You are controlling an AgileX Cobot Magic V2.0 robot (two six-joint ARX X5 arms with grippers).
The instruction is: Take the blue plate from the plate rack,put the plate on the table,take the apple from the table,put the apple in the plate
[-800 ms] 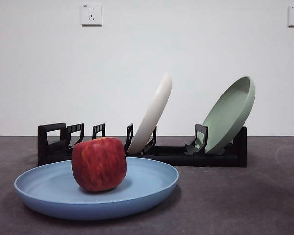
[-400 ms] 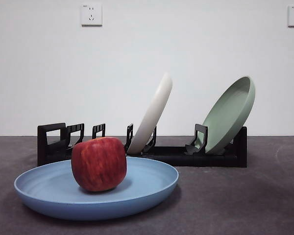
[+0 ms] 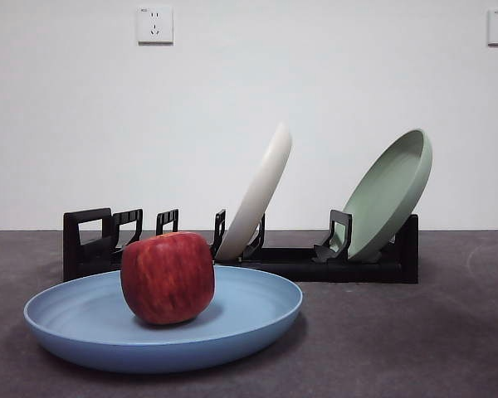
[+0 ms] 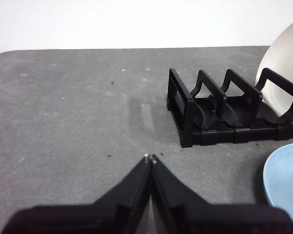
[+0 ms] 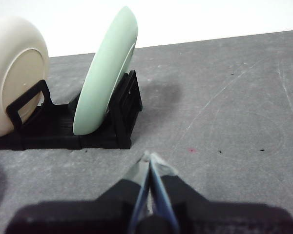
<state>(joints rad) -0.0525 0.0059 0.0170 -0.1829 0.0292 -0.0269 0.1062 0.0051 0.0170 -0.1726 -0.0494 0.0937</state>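
Note:
The blue plate [image 3: 232, 319] lies flat on the dark grey table [image 3: 398, 348] in front of the plate rack [image 3: 299, 264]. The dark red apple [image 3: 168, 277] sits upright in the plate, at about its middle. In the left wrist view, my left gripper [image 4: 150, 158] is shut and empty above bare table, apart from the rack's handle end [image 4: 185, 114] and the plate's edge [image 4: 285, 180]. In the right wrist view, my right gripper [image 5: 149, 157] is shut and empty above the table, near the rack's other end [image 5: 124, 112]. Neither gripper shows in the front view.
A cream-white plate [image 3: 261, 191] and a pale green plate [image 3: 390, 195] lean in the rack's slots; they also show in the right wrist view, cream [image 5: 14, 73] and green [image 5: 105, 73]. A white wall with two sockets [image 3: 154, 25] stands behind.

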